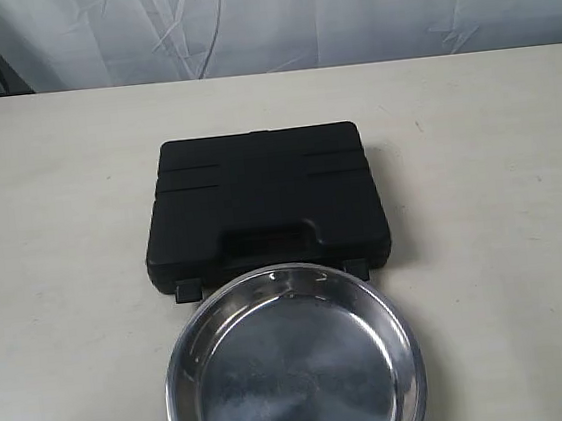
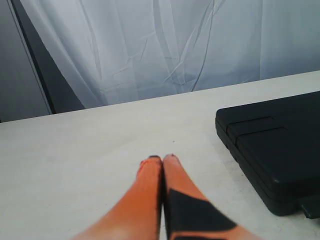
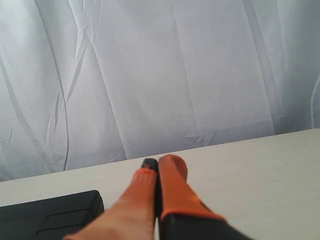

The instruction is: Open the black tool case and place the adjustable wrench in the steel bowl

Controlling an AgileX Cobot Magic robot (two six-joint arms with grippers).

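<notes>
The black tool case lies shut in the middle of the table, its two latches facing the near edge. Right in front of it sits the steel bowl, empty, its rim overlapping the case's front edge in the exterior view. The adjustable wrench is out of view. Neither arm shows in the exterior view. My left gripper is shut with nothing in it, above bare table beside the case. My right gripper is also shut and empty, with a corner of the case off to its side.
The pale table stretches wide on both sides of the case and bowl. A white curtain hangs behind the far edge, with a dark gap beside it in the left wrist view.
</notes>
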